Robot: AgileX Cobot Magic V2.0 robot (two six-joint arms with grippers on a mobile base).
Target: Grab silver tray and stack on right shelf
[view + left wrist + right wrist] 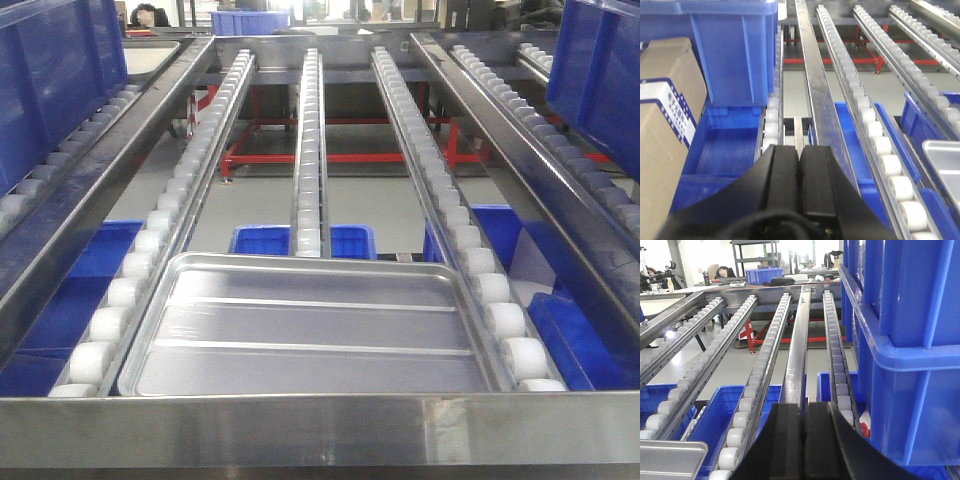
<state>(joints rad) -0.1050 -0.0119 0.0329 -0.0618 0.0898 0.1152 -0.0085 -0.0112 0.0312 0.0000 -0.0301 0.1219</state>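
The silver tray [310,330], shallow with two long ridges, lies flat on the middle lane of chunky white rollers [120,295], just behind the shiny front rail [320,430]. Its corner shows in the left wrist view [945,160] and in the right wrist view [667,460]. The right shelf lane with small grey rollers [575,165] runs right of a steel divider. My left gripper [799,150] is shut and empty, left of the tray. My right gripper [805,407] is shut and empty, right of the tray. Neither gripper shows in the front view.
A blue crate [50,80] sits on the left lane and another [600,70] on the right lane, close beside my right gripper [905,340]. A cardboard box [665,115] stands at the far left. Blue bins [300,240] lie under the rollers.
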